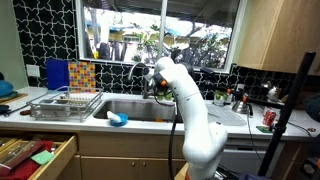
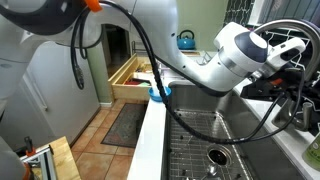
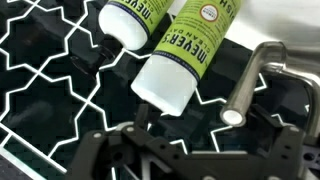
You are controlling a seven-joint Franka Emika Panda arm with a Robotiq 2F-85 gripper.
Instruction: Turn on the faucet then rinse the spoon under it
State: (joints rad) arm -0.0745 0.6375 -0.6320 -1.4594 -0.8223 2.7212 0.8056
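A wire dish rack (image 1: 66, 104) is sitting on the white counter (image 1: 100, 121) to the left of the stainless steel sink (image 1: 140, 108). Behind the rack, a board of small multicoloured squares (image 1: 80, 74) is leaning against the black patterned wall tiles (image 1: 40, 40). A small blue object (image 1: 118, 119) is lying at the sink's front left corner.

The white robot arm (image 1: 195, 125) is rising in front of the sink and reaching over the basin towards its back edge. The black gripper (image 1: 151, 84) is hovering there, just beside the silver gooseneck faucet (image 1: 137, 72), which is standing behind the sink in front of the window. The jaws are standing wide open, but whether they are touching the faucet cannot be told from any view.

In the wrist view, two white bottles with green labels (image 3: 178, 55) are standing against the tiles, and a bent grey metal bar (image 3: 245, 88) is showing beside them. A red can (image 1: 268, 118) is standing on the counter to the right of the sink.
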